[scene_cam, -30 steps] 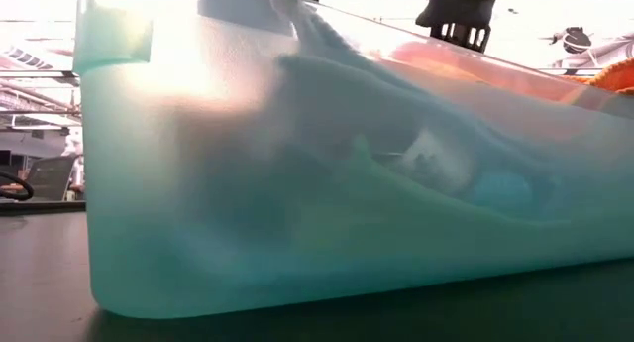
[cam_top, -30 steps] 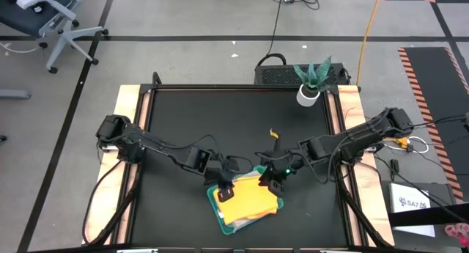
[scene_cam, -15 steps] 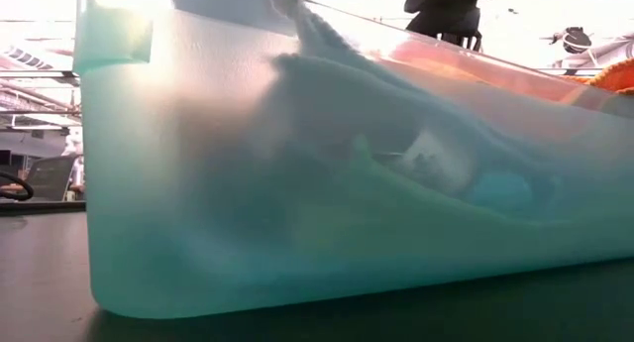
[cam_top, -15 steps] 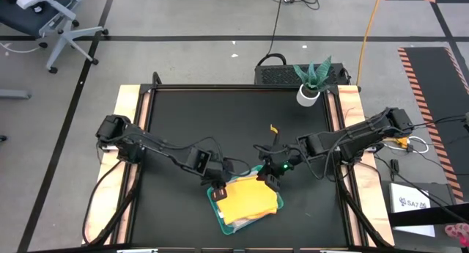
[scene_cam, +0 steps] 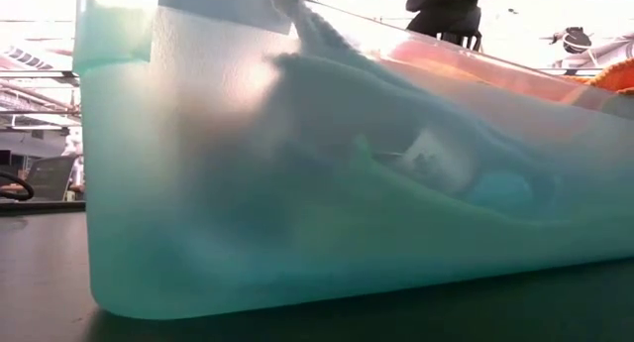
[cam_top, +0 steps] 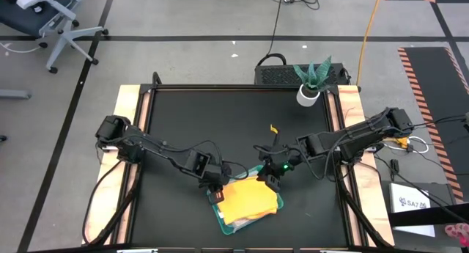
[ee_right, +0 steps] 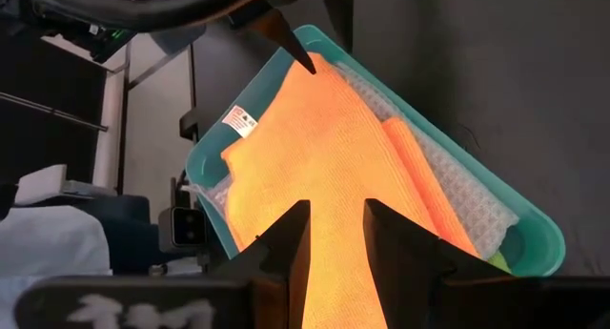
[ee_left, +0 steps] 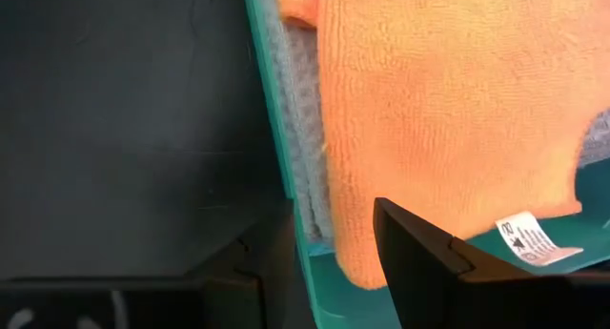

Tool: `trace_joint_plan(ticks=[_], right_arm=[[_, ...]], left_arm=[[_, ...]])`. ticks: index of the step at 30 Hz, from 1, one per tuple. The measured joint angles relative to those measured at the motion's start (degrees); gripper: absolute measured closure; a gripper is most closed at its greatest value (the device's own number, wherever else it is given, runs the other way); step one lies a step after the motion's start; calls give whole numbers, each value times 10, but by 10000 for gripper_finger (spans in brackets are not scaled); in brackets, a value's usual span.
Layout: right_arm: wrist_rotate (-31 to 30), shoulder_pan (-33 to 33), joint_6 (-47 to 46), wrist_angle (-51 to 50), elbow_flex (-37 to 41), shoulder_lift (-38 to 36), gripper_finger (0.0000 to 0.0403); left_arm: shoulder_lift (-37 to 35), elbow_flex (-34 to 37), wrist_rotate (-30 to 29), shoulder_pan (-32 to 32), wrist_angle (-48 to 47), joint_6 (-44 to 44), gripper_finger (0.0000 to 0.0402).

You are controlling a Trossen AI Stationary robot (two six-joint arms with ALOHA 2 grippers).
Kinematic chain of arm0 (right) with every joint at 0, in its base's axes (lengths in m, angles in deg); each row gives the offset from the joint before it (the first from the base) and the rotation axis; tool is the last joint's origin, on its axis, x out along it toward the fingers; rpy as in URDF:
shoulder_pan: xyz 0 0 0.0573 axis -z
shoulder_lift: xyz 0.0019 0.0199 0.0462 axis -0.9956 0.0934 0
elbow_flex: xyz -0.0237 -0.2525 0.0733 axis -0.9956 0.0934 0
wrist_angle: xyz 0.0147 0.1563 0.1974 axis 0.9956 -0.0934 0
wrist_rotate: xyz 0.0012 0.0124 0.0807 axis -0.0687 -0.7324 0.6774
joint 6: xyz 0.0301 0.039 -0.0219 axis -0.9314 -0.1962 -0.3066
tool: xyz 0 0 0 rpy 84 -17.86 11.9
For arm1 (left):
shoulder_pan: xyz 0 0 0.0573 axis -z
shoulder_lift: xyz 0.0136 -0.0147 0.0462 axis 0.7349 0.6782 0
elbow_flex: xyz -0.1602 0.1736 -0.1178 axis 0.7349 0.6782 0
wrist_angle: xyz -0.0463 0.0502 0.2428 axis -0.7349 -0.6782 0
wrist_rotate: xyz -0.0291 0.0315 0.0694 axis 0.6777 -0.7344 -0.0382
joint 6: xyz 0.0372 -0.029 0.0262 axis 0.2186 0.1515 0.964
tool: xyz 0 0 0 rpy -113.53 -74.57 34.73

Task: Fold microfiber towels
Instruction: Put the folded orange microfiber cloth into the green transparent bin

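A yellow-orange microfiber towel lies on top of a pile in the teal tray near the table's front middle. A pale grey-white towel lies under it. My left gripper is open and points down at the tray's left far corner. One of its fingers is over the orange towel's corner and the other is outside the tray's wall. My right gripper hovers open above the tray's right far edge, with the orange towel showing through its gap. In the low view the tray fills the picture. My left gripper straddles the tray's wall at the corner, coming from above and pointing steeply down. Its inner finger covers the orange towel's corner beside the white label. I cannot tell whether either finger touches the towel or the tray.
A white pot with a green plant stands at the table's far right. A small yellow piece is fixed to my right arm above the black mat. Wooden strips border the mat on both sides.
My left gripper has come down a little toward the tray's left far corner and tipped more steeply downward, with its fingers still as far apart. The tray and the towels have kept their place.
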Motion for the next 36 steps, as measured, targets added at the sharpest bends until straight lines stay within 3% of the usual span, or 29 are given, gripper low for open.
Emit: trace_joint_plan(ticks=[10, 17, 22, 30, 36], right_arm=[[1, 0, 11, 0, 0, 0, 309], [1, 0, 25, 0, 0, 0, 309], [1, 0, 37, 0, 0, 12, 309], [2, 2, 69, -2, 0, 62, 309], [-34, 19, 152, -38, 0, 74, 310]], left_arm=[[0, 0, -2, 15, 0, 37, 256], [0, 0, -65, 41, 1, 83, 256], [-2, 0, -87, 44, -6, 38, 256], [-57, 0, -182, 44, -36, -36, 256], [-66, 0, -176, 49, -24, -62, 256]])
